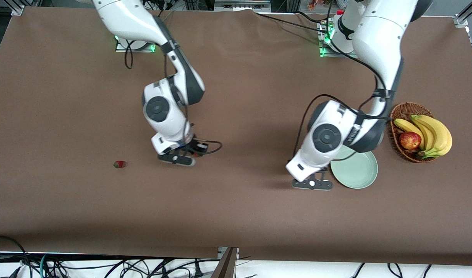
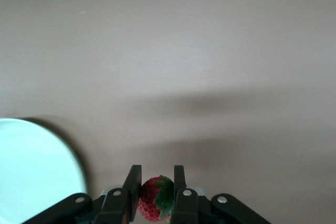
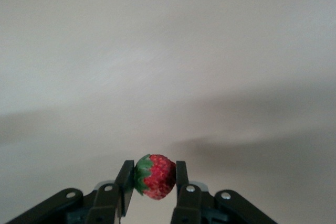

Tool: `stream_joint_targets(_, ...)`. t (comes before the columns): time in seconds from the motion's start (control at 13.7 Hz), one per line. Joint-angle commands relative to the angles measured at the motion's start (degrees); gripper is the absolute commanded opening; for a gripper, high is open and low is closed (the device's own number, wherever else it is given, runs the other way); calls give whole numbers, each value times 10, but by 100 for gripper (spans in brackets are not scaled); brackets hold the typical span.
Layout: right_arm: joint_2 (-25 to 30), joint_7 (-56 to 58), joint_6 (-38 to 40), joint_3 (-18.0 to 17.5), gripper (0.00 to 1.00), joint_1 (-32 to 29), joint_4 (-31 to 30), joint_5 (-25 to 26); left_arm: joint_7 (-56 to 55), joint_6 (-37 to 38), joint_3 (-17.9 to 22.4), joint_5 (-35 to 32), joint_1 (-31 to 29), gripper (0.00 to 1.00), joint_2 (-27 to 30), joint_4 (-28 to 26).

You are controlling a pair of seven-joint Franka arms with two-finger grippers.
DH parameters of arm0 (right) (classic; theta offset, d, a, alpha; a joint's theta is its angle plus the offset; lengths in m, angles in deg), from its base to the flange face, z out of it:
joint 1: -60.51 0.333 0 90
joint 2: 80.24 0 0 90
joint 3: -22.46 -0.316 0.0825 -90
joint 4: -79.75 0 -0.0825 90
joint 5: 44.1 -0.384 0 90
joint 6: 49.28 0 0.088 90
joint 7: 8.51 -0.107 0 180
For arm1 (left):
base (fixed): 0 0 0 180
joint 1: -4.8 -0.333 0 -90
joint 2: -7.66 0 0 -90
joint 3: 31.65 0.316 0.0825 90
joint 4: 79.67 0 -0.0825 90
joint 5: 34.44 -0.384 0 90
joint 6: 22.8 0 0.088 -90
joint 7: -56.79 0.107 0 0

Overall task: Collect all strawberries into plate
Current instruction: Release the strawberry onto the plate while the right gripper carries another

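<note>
At the edge nearest the front camera, black cables [image 1: 104, 266] lie tangled on a white floor strip below the table [image 1: 236, 216], whose matte brown cloth is smooth and shows soft arm shadows.

On the cloth toward the right arm's end, one loose strawberry [image 1: 119, 164] lies alone, well apart from the plate.

The right gripper [image 3: 152, 182] hangs over bare cloth near the table's middle, fingers clamped on a second strawberry [image 3: 155, 176], its green cap against one finger.

The left gripper [image 2: 156, 190] hangs over bare cloth just beside the plate [image 1: 359, 172], fingers clamped on a third strawberry [image 2: 156, 199]. The pale green plate sits toward the left arm's end.

Slightly farther from the camera, beside the plate, a wicker basket [image 1: 404, 112] holds bananas [image 1: 433, 133] and an apple [image 1: 410, 140].

Farthest off, both arm bases glow green at the table's edge, with metal framing at the corners.
</note>
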State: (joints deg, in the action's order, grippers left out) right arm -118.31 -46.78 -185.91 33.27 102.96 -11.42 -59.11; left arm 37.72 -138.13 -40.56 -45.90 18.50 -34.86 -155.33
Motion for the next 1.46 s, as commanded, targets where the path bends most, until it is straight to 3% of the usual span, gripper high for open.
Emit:
stream_joint_targets(0.0,-72,-99,-1,5,25,49,88,-5,65,10,-8,-13,-44,0,9,-34)
stream_joint_targets(0.15,-110,-169,-14,5,24,84,131,-4,110,10,-8,-15,-70,0,5,-38)
stream_joint_targets(0.37,-141,-196,-68,5,25,111,139,-4,161,9,-8,-16,-110,0,7,-63)
stream_joint_targets(0.44,-150,-196,-76,5,29,116,140,-4,179,7,-8,-14,-118,0,7,-63)
stream_joint_targets(0.59,-155,-193,-84,6,84,120,140,-3,197,11,-8,-10,-124,0,8,-59)
stream_joint_targets(0.66,-152,-187,-83,11,100,120,140,2,215,12,-8,-11,-126,0,9,-57)
stream_joint_targets(0.81,-134,-179,-77,18,100,115,143,16,253,11,-7,-16,-128,0,8,-52)
stream_joint_targets(0.95,-114,-143,-9,36,100,100,161,15,254,6,-6,-18,-123,0,6,-52)
stream_joint_targets(1.39,-46,187,180,38,100,-52,171,8,255,5,-1,-19,-147,0,-11,-53)
